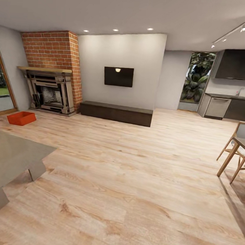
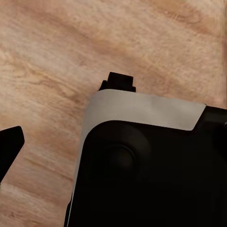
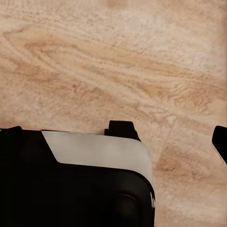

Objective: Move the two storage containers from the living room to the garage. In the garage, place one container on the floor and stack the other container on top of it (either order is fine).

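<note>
The living room [image 1: 134, 167] spreads out in light wood planks, with a brick fireplace [image 1: 52, 77] at about ten o'clock, a long dark low cabinet [image 1: 116, 113] and a wall-mounted screen [image 1: 118, 76] near twelve, and a kitchen counter [image 1: 226, 106] off at two. A wooden chair [image 1: 237, 152] stands at three, and the corner of a grey table [image 1: 10, 155] juts in at eight.

One storage container [image 1: 21, 118] sits on the planks at ten o'clock, just in front of the fireplace and well apart from the robot. It is orange-red, open-topped and low-walled (the second is not something I can place from here).

The left wrist view shows the left gripper [image 2: 66, 113] hanging over bare plank with one dark fingertip at the frame edge and another above the robot's body shell; the right gripper [image 3: 170, 135] looks much the same. Neither has anything between its fingers, but how wide either stands I cannot tell.

The bin looks like stiff, light plastic, probably smooth and a little slippery. Its thin flared rim seems the natural hold: pinch one long wall at the middle, or take the opposite short walls with both grippers to keep it level.
</note>
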Robot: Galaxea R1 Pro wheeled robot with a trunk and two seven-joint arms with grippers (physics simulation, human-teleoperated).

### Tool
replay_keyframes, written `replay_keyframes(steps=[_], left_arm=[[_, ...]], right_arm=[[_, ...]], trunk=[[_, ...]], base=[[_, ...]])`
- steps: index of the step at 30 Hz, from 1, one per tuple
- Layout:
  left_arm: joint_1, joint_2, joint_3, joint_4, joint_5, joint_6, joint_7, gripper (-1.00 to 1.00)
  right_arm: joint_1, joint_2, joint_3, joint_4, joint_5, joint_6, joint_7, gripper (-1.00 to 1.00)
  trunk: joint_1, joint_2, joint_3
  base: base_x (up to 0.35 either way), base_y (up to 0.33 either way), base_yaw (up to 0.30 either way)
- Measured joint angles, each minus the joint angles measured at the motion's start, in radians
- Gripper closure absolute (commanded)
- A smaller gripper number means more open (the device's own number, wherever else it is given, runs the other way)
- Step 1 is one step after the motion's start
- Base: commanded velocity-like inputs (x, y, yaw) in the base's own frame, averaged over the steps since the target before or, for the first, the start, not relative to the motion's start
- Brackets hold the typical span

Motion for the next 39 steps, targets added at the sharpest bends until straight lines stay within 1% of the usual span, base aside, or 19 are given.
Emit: replay_keyframes(steps=[29,39], left_arm=[[0.0,0.0,0.0,0.0,0.0,0.0,0.0,-1.0],[0.0,0.0,0.0,0.0,-0.001,0.0,0.0,-1.0]], right_arm=[[0.0,0.0,0.0,0.0,0.0,0.0,0.0,-1.0],[0.001,0.0,0.0,0.0,-0.008,0.0,0.0,-1.0]], trunk=[[0.0,0.0,0.0],[0.0,0.0,0.0]], base=[[0.323,0.0,0.0],[0.323,0.0,0.0]])
